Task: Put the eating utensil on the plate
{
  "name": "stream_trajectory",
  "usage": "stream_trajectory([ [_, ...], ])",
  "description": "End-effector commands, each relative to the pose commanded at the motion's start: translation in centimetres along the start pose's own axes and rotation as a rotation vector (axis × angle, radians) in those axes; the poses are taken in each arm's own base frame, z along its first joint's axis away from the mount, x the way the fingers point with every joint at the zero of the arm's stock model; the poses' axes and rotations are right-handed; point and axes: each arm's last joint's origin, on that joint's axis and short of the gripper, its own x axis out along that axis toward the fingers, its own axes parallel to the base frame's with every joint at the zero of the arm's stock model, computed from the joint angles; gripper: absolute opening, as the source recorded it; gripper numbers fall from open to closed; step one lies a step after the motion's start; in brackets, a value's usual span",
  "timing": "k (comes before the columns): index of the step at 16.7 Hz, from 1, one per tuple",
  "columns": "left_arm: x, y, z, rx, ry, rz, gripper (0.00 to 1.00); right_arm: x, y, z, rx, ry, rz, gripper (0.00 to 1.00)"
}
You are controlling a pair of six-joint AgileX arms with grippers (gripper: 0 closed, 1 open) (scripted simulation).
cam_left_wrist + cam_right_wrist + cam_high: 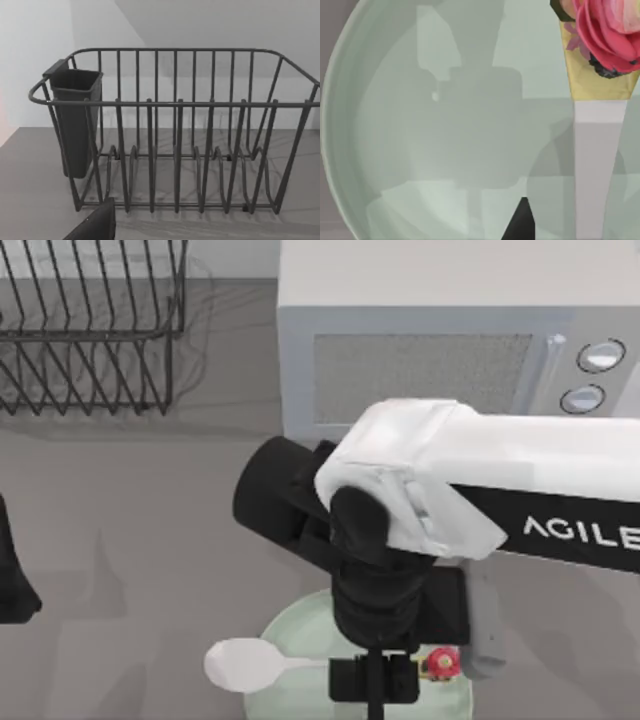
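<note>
Pale mint-green and glossy, the round flat plate [290, 625] sits at the near edge of the grey matte desk [150, 540], right of centre, directly in front of the microwave [450, 350]. Across it lies the small white spoon [245, 664]: its smooth oval bowl overhangs the plate's left rim above the desk, while the thin tapering handle runs rightward over the plate past the right pincer [373, 680]. That black two-finger pincer hangs straight down over the plate from the white-shelled AgileX right arm, and its fingers stand close together partway along the handle; whether they actually clamp the handle I cannot tell. Just right of the pincer, over the plate, is the end of the spoon's handle with a pink, petal-like ruffled top [442, 661]; in the right wrist view it appears as a pink rose-shaped swirl [607, 30] above the handle's gold part, with its flat white part running below it over the plate's shiny concave surface [420, 150]. The microwave is a boxy pale-grey unit at the far right with a speckled door panel and two round knobs. At the far left stands a dark wire dish rack [90, 330], with thin bars and a solid rectangular cutlery cup [75, 120] hung on one end. The left pincer [15, 580] rests at the desk's left edge.
</note>
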Motion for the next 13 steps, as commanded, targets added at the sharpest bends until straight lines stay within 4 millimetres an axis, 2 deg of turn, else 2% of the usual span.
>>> stream_trajectory([
  [5,0.0,0.0,0.0,0.000,0.000,0.000,1.00,-0.3,0.2,0.5,0.016,-0.007,0.003,0.00],
  [13,0.0,0.0,0.0,0.000,0.000,0.000,1.00,-2.1,0.7,2.9,0.081,-0.035,0.038,0.00],
])
